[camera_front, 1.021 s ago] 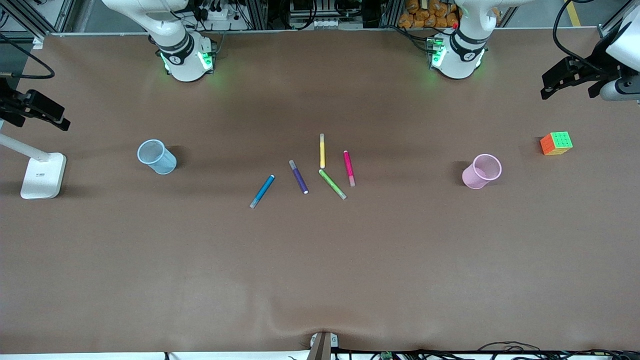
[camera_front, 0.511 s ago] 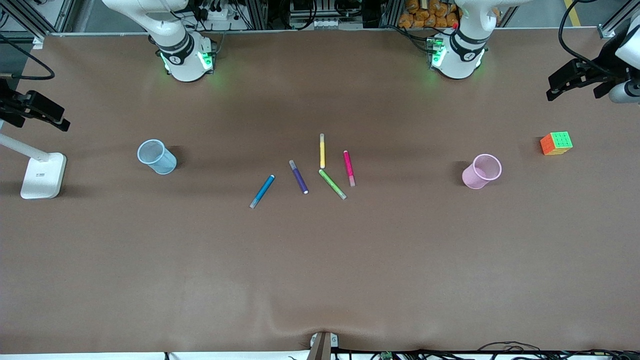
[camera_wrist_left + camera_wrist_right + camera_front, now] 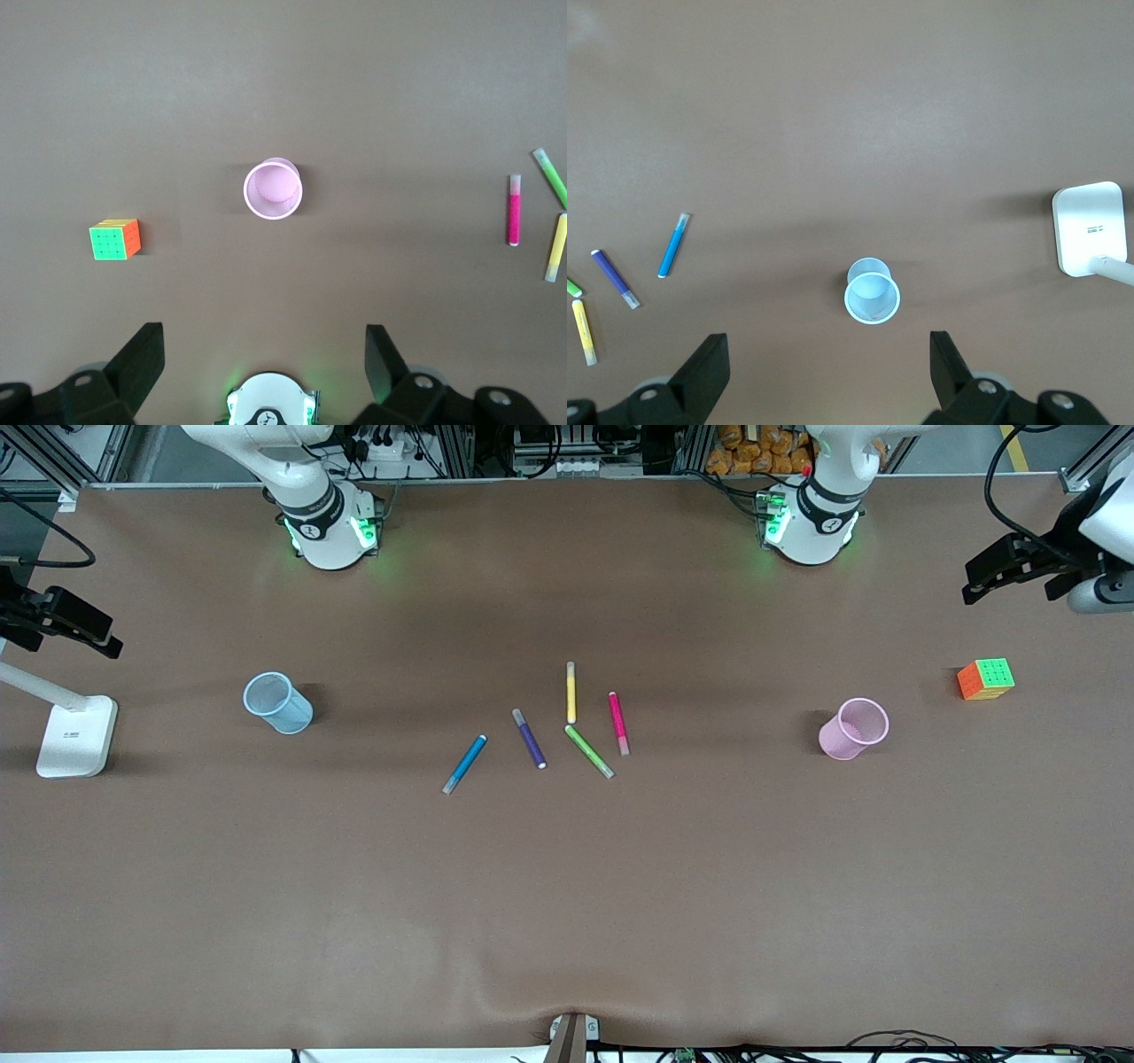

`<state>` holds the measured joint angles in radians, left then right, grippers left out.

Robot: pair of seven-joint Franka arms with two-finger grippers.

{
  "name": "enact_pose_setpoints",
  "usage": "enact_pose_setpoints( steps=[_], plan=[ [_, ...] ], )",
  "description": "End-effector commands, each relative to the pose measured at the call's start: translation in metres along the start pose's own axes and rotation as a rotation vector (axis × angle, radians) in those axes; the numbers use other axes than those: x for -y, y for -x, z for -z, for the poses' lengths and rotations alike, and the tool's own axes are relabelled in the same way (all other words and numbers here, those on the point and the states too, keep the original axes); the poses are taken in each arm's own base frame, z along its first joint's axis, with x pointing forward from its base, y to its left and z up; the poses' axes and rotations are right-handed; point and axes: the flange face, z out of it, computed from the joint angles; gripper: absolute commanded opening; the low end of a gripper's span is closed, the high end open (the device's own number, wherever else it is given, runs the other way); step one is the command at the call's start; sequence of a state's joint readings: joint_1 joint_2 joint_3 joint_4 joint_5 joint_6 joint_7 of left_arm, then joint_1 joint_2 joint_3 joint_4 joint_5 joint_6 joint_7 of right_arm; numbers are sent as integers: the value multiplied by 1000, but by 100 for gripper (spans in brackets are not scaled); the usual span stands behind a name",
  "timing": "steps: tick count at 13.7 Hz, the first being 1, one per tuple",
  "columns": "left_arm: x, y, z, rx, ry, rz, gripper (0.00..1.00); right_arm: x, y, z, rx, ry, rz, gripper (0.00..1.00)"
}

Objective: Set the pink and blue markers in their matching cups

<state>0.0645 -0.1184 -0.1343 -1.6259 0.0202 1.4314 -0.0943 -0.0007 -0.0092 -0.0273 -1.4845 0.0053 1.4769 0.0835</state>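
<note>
The pink marker (image 3: 618,723) and blue marker (image 3: 465,763) are seen lying on the surface (image 3: 567,903) between the blue cup (image 3: 277,702) and pink cup (image 3: 853,728). The left pincer (image 3: 266,354) and right pincer (image 3: 828,354) are held spread and empty, high above the cups.

A robotics lab: two arm bases (image 3: 332,531) bolted at the top of a brown table (image 3: 567,912), cables (image 3: 390,447) and metal framing above.

markers (image 3: 549,728) between cups | cube (image 3: 985,679) at left arm's end
</note>
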Motion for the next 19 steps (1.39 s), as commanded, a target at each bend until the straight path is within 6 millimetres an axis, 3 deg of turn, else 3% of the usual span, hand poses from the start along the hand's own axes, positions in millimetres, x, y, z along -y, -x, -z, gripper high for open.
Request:
enact_pose_setpoints(
  steps=[1, 8, 14, 19],
  plan=[
    [-18, -14, -18, 44, -15, -38, 100, -5, -7, -1, -21, 15, -2, 100],
    [-60, -49, -93, 190, -7, -82, 100, -10, -11, -4, -40, 12, 61, 100],
    [-139, -68, -169, 257, 3, -100, 100, -12, -9, -3, -39, 11, 78, 100],
    [-203, -80, -251, 350, 55, -124, 100, -12, -8, -3, -28, 8, 77, 100]
  ],
)
